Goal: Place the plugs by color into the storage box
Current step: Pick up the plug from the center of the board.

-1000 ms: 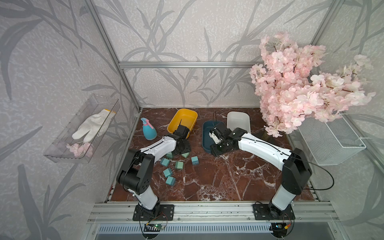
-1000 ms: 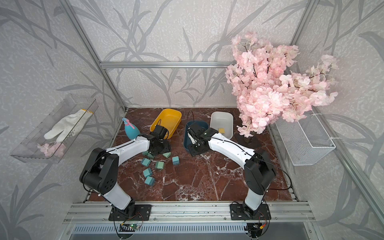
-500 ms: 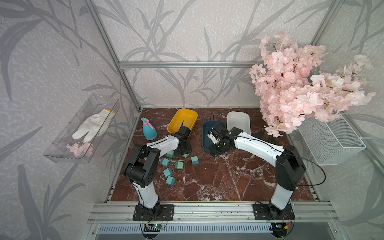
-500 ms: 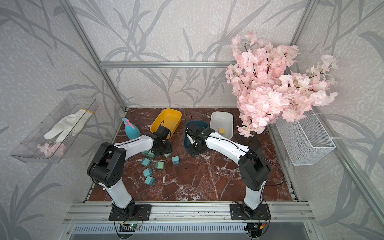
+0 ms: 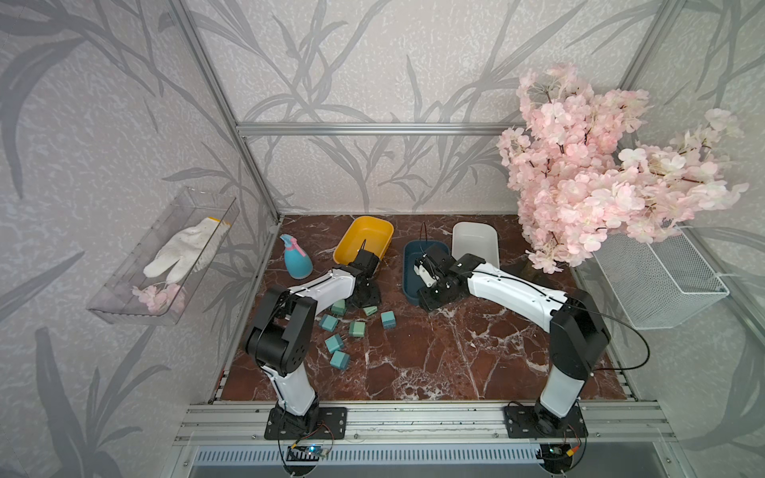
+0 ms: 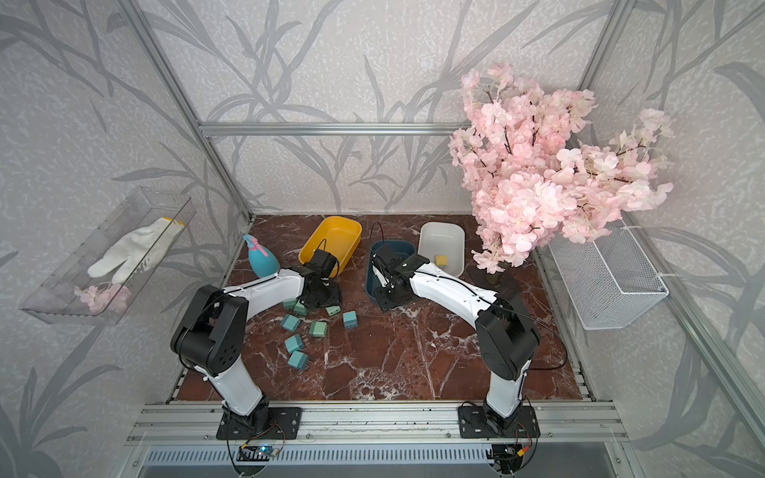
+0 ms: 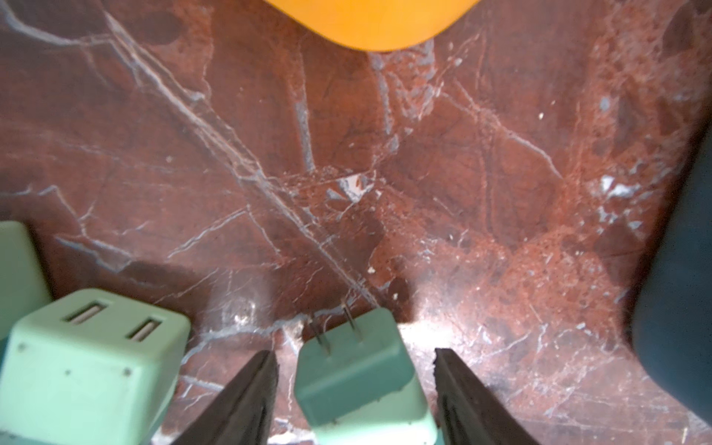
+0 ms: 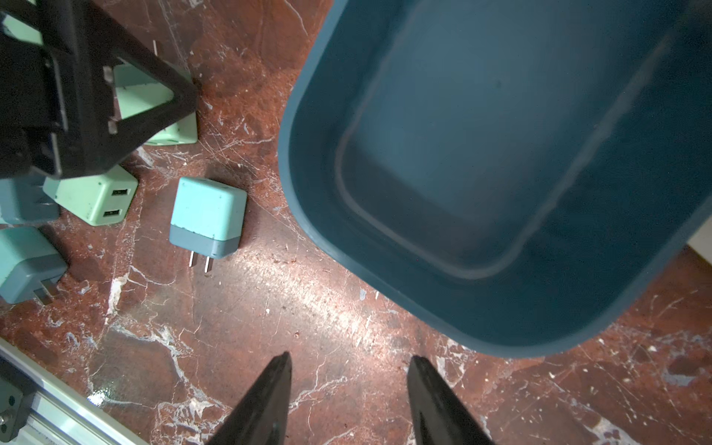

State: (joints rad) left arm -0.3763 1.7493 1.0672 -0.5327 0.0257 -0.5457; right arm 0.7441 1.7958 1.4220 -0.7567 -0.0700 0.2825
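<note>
Sage green and teal plugs lie scattered on the marble in both top views, such as a teal plug (image 5: 388,319) and a green plug (image 6: 318,329). My left gripper (image 7: 353,351) is down among them, open, its jaws on either side of a sage green plug (image 7: 358,370) with a gap on each side. Another green plug (image 7: 92,354) lies beside it. My right gripper (image 8: 350,355) hangs open and empty over bare marble at the near end of the dark blue box (image 8: 501,319). A yellow plug (image 6: 441,260) lies in the white box (image 6: 426,240). The yellow box (image 5: 364,240) stands behind my left gripper (image 5: 364,296).
A light-blue spray bottle (image 5: 297,258) stands left of the yellow box. The pink blossom branch (image 5: 600,186) overhangs the back right corner above a wire basket (image 5: 658,281). A clear wall tray with a white glove (image 5: 182,252) hangs on the left. An aluminium rail (image 5: 414,418) borders the front.
My left arm has shifted and its gripper has settled lower around the green plug. My right gripper has moved slightly toward the near end of the blue box.
</note>
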